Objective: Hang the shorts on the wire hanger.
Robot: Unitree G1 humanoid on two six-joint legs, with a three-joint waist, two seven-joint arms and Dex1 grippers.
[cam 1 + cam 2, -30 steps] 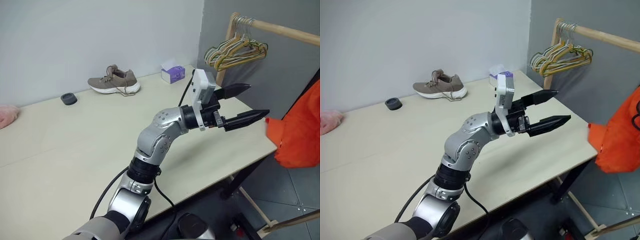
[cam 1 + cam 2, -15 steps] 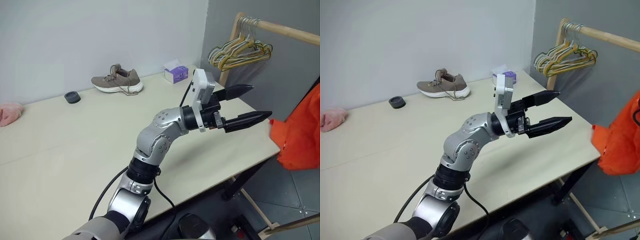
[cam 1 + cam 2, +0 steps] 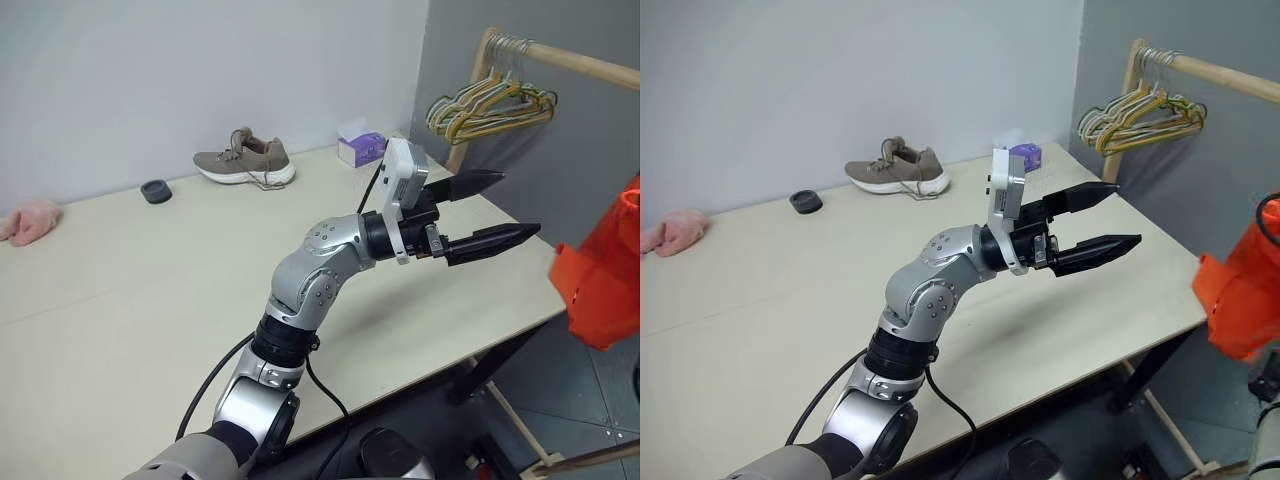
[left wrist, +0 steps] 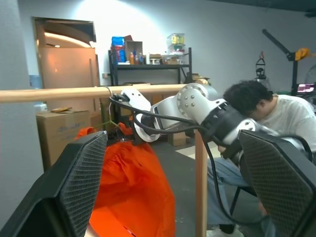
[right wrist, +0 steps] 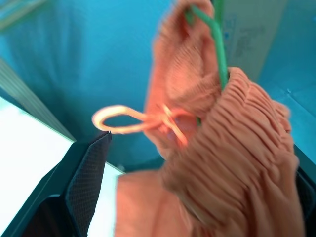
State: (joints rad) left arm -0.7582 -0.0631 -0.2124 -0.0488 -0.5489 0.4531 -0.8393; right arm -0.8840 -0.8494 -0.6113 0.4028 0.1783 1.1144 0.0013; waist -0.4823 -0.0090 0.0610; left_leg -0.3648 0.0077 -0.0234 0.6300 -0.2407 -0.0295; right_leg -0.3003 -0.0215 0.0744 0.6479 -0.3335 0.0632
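The orange shorts (image 3: 604,290) hang in the air past the table's right corner. Up close, their gathered waistband (image 5: 232,143) and drawstring loop (image 5: 123,118) sit on the green wire hanger (image 5: 217,47), whose wire runs down into the fabric. My right gripper (image 5: 200,148) is open, its fingers (image 5: 89,173) spread wide on either side of the waistband. My left gripper (image 3: 498,210) is open and empty above the table, pointing at the shorts (image 4: 131,187). The right arm (image 4: 197,101) reaches the top of the shorts under a wooden rail (image 4: 59,93).
On the table (image 3: 120,330) lie a tan shoe (image 3: 245,160), a purple tissue box (image 3: 362,149), a black disc (image 3: 154,190) and a pink cloth (image 3: 30,220). Bunched hangers (image 3: 490,100) hang on the rail at the back right. A person (image 4: 281,118) sits beyond the rail post (image 4: 200,197).
The whole picture has shifted right as the camera turned. My left gripper keeps its pose and stays open. The shorts still hang beyond the table's right corner.
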